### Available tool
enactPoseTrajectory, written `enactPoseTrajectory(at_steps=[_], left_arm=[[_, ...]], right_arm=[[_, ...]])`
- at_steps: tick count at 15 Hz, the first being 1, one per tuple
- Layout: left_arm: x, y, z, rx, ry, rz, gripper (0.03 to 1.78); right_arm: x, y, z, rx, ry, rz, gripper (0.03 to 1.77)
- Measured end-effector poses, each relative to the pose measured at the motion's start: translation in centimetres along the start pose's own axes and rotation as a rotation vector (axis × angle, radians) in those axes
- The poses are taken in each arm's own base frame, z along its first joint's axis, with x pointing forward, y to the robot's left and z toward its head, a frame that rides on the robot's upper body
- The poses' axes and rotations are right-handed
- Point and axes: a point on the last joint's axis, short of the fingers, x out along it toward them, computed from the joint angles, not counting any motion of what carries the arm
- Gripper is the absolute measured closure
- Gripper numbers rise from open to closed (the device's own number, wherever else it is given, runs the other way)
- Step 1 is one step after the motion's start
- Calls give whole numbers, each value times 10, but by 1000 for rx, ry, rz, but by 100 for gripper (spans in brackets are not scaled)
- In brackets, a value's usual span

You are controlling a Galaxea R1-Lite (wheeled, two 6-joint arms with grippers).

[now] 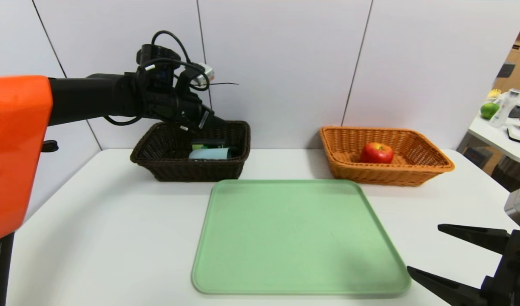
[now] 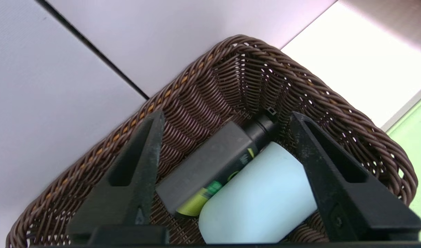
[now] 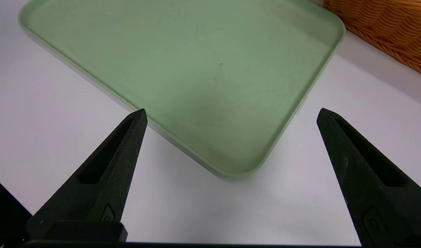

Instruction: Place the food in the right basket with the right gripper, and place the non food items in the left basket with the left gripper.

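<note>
"Where are the non-food things lying?"
"The smooth pale-blue tumbler (image 2: 258, 196) and boxy black green-labelled bottle (image 2: 210, 165) are lying in the far-left dark woven basket (image 1: 196, 172), the black left gripper (image 2: 227, 117) hovering above, spreading open."
"And the right gripper (image 3: 232, 110)?"
"Gaping near right."

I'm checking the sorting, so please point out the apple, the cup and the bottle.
Apple (image 1: 376, 153): head view, on its red front side.
Cup (image 2: 258, 198): left wrist view, on the pale blue outer wall.
Bottle (image 2: 205, 163): left wrist view, on the dark grey body.
</note>
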Motion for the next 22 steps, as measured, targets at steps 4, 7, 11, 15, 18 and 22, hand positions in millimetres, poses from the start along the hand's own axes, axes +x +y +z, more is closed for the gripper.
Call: enactPoseTrajectory(at_steps=[4, 7, 11, 15, 18, 22], left_arm=[[-22, -5, 7, 1, -6, 0, 34], [-51, -12, 8, -10, -6, 6, 27], [-98, -26, -4, -32, -31, 33, 20], [-146, -47, -27, -91, -61, 65, 16], [-179, -65, -46, -134, -100, 148, 15], [-220, -88, -75, -183, -117, 242, 14]], right_arm=[[1, 0, 0, 0, 3, -3, 10], [1, -1, 2, -1, 1, -23, 10], [2, -2, 7, 2, -3, -47, 10], [6, -5, 18, 0, -81, -76, 10], [10, -8, 17, 5, -70, -126, 10], [13, -11, 14, 14, -39, -229, 10]])
